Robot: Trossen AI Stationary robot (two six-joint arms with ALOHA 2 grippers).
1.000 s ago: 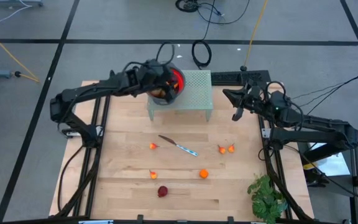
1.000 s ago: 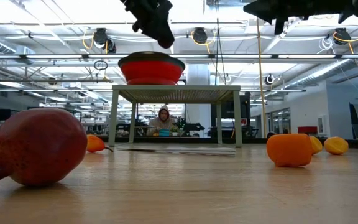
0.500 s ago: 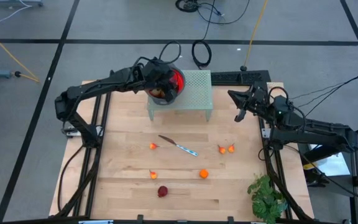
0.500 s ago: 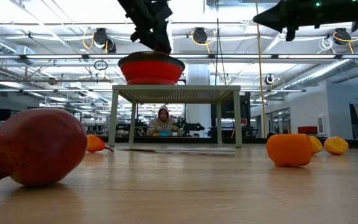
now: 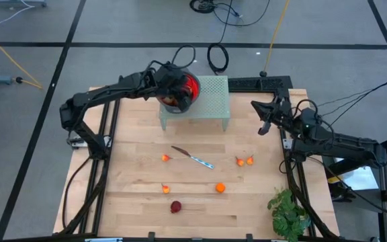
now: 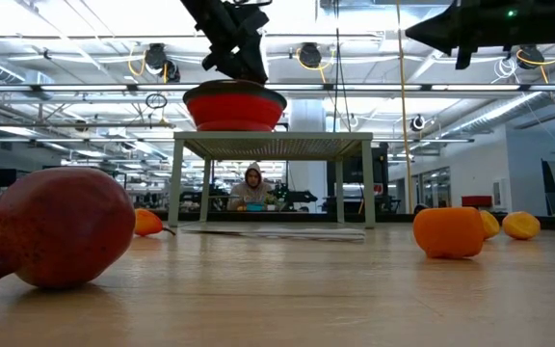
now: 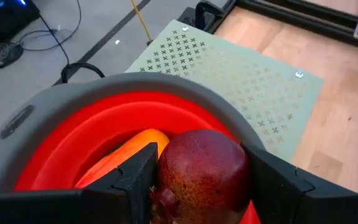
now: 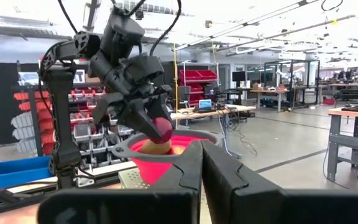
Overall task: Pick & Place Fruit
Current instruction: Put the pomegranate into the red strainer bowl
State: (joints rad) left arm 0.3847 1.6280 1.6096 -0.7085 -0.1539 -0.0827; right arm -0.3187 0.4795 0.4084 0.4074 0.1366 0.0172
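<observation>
From above, the left gripper [image 5: 174, 94] hid most of the red bowl [image 5: 190, 86], so what lay inside could not be made out there. The left wrist view showed it clearly: a dark red round fruit [image 7: 202, 172] sat between the two dark fingers [image 7: 132, 180], at the top of the bowl, with a longer orange piece [image 7: 129, 149] just beside it. The fingers stood on either side of the fruit. Whether they pressed on it or had just let go could not be told. The right wrist view showed the same fruit [image 8: 161, 129] at the tips of that gripper, right over the bowl's rim.

The bowl stood on the left end of a pale green stand [image 5: 210, 94] at the far side of the table [image 5: 140, 202].

More fruit lay on the wood: small orange pieces [image 5: 166, 158], another small one [image 5: 165, 189], a second dark red round fruit [image 5: 175, 206] near the front, an orange piece [image 5: 220, 187] and two more orange bits [image 5: 244, 160]. A silver knife [image 5: 193, 158] lay among them. In the low view the dark red fruit [image 6: 56, 226] looked very big because it was close.

The right gripper [image 5: 263, 123] hung in the air on the right side, well apart from the fruit, its fingers [image 8: 229, 180] pressed together and holding nothing. A green plant [image 5: 287, 212] stood at the front right corner.
</observation>
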